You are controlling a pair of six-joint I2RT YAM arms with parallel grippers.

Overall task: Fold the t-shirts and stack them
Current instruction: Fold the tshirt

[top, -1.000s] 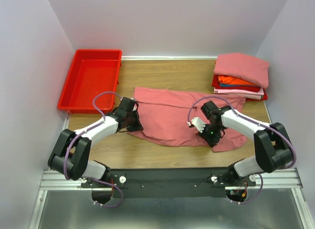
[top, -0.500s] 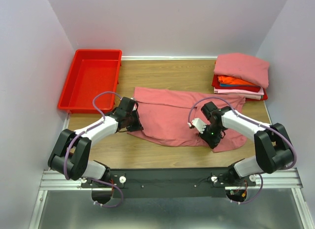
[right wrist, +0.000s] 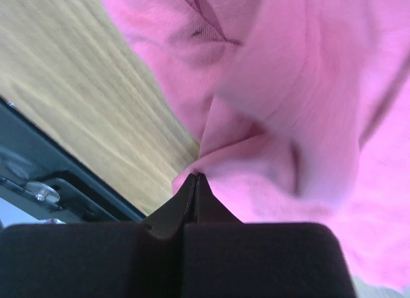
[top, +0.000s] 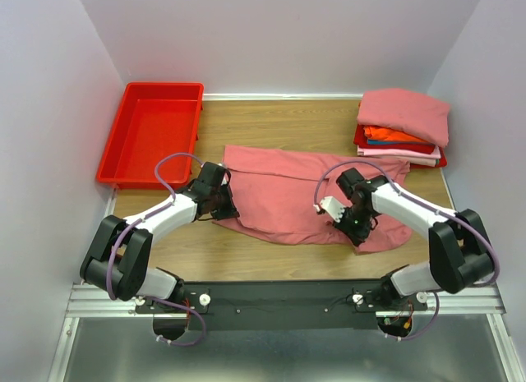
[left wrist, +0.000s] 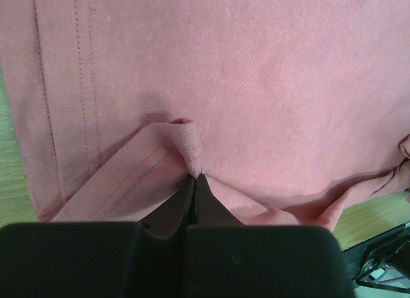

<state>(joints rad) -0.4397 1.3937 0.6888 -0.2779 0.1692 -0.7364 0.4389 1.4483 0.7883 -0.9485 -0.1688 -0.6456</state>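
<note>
Lying spread across the middle of the wooden desk (top: 279, 123), the large salmon-pink t-shirt (top: 279, 185) is rumpled, with its far edge fairly straight and its near edge bunched toward the arms. The left pincer (left wrist: 194, 177) sits at the shirt's near left corner. In the left wrist view its two dark fingers are pressed together on a small raised fold of cloth just beside the double-stitched hem, so it is pinching the salmon-pink t-shirt. The right pincer (right wrist: 195, 177) is down on the near right part of the shirt. In the right wrist view its fingers meet on a bunched ridge of pink cloth at the shirt's edge, with bare desk and the black base rail (right wrist: 45, 182) showing to the left, so it too is pinching the same shirt. That view is partly blurred, and how much cloth lies between the fingers cannot be told. At the far right corner of the desk stands a stack of folded t-shirts (top: 403, 127), with a salmon-pink one on top and orange, red and pale pink layers under it. The spread shirt's far right corner lies close to the foot of the stack. A red plastic bin (top: 152, 140) sits at the far left corner, apart from the shirt.
</note>
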